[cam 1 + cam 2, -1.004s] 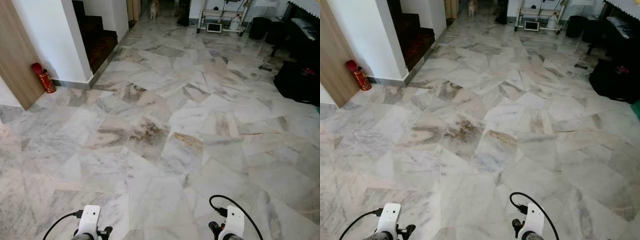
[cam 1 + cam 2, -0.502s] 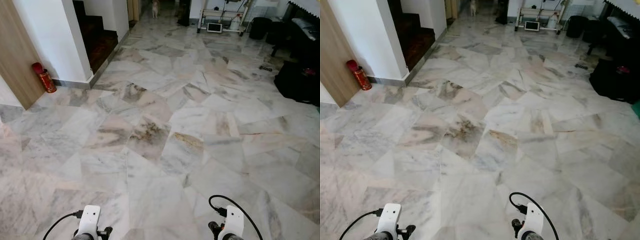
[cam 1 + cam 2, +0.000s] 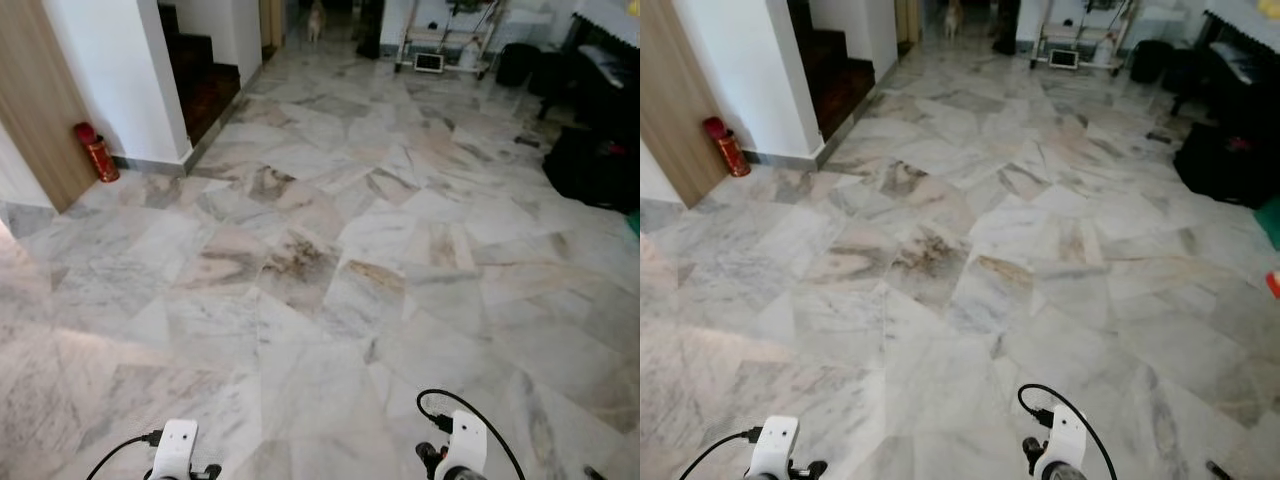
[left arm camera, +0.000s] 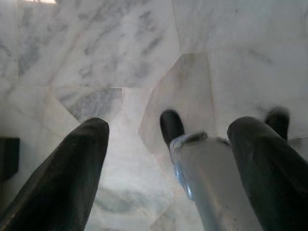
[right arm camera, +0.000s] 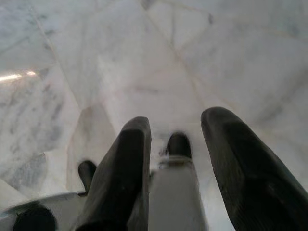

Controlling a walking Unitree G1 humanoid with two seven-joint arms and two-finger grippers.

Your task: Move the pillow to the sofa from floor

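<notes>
- At 9 to 10 o'clock: wooden panel cut off by the frame edge; a red cylinder stands on the floor against the base of the white wall, its label too small to read.
- At 11 o'clock: dark stairs beside the white wall; the upper steps are lost in shadow.
- At 12 o'clock, far end: a small pale animal, blurred, kind cannot be told; a white rack with items too small to identify.
- Centre: marble floor forms a broad open stretch from the near edge to the far doorway.
- At 1 to 3 o'clock: dark furniture and a black bag-like mass, poorly lit and partly cut off, bound the open floor on that side.
- At 7 o'clock: left arm, cut off by the bottom edge; left tool hangs above the floor, fingers spread apart, holding nothing.
- At 5 o'clock: right arm with a black cable loop; right tool hangs likewise, fingers parted, holding nothing.
- The pillow and sofa cannot be made out.
</notes>
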